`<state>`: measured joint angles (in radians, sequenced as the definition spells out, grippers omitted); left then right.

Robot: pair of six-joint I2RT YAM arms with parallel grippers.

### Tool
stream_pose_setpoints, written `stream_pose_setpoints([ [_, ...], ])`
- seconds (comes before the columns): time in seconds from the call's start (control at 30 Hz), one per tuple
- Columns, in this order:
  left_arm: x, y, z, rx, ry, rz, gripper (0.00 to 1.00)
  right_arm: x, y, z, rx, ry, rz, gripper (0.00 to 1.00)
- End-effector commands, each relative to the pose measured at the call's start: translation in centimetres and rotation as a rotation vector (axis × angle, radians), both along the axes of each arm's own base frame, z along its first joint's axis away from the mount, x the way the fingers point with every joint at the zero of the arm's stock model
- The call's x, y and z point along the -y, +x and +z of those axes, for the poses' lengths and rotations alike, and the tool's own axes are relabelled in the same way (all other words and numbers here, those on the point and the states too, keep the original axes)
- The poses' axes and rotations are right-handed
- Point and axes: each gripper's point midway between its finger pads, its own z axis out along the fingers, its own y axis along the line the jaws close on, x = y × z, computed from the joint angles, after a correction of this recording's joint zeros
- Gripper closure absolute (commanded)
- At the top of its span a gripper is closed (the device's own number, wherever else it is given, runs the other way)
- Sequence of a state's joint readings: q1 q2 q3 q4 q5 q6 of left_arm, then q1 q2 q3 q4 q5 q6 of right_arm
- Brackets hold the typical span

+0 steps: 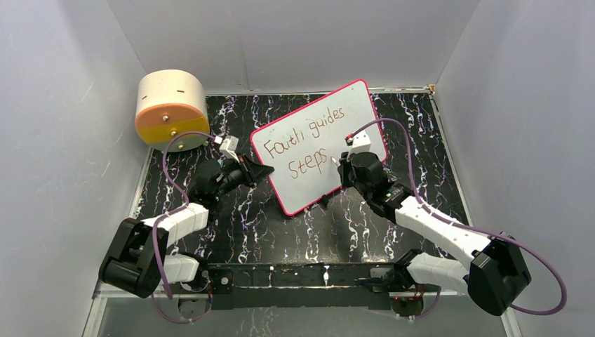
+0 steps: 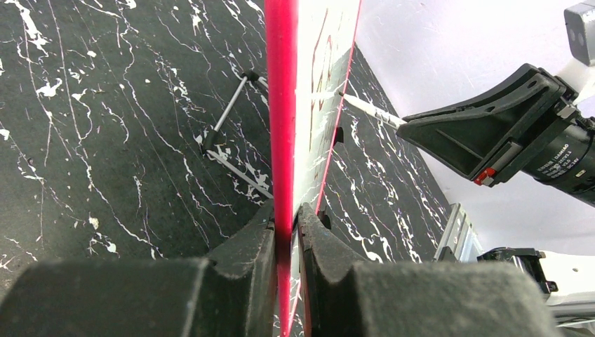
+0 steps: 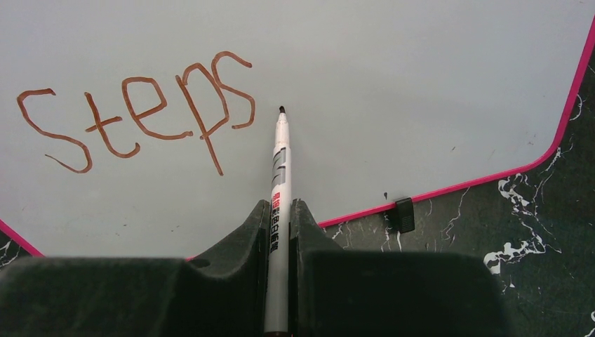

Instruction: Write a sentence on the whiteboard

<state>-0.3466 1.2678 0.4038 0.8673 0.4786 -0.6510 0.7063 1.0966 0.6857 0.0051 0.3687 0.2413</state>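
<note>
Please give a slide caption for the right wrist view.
Right tool grips a slim white marker, tip beside brownish-red handwritten "Steps" on pink-framed white whiteboard.

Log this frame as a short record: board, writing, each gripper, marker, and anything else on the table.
whiteboard: pink-framed, standing up from the black marbled table
sentence: "Faith guides" over "Steps", brownish-red
left gripper: shut on the whiteboard's edge
right gripper: shut on the marker
marker tip: at the board, just right of the final "s"
other: tan-and-orange drum, far left corner
</note>
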Motion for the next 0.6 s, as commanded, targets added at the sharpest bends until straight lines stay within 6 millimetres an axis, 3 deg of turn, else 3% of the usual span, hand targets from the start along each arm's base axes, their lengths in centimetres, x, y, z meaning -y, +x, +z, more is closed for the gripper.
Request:
stream_pose_setpoints([
  [0.0,0.1,0.3,0.4,0.012,0.016,0.003,1.00,-0.5,0.5,0.4,0.015,0.034,0.003,1.00],
  [0.13,0.1,0.2,0.5,0.013,0.014,0.003,1.00,-0.3,0.2,0.5,0.006,0.033,-0.001,1.00],
  [0.57,0.1,0.3,1.3,0.011,-0.011,0.008,0.99,1.7,-1.0,4.5,0.081,0.088,-0.047,1.00],
])
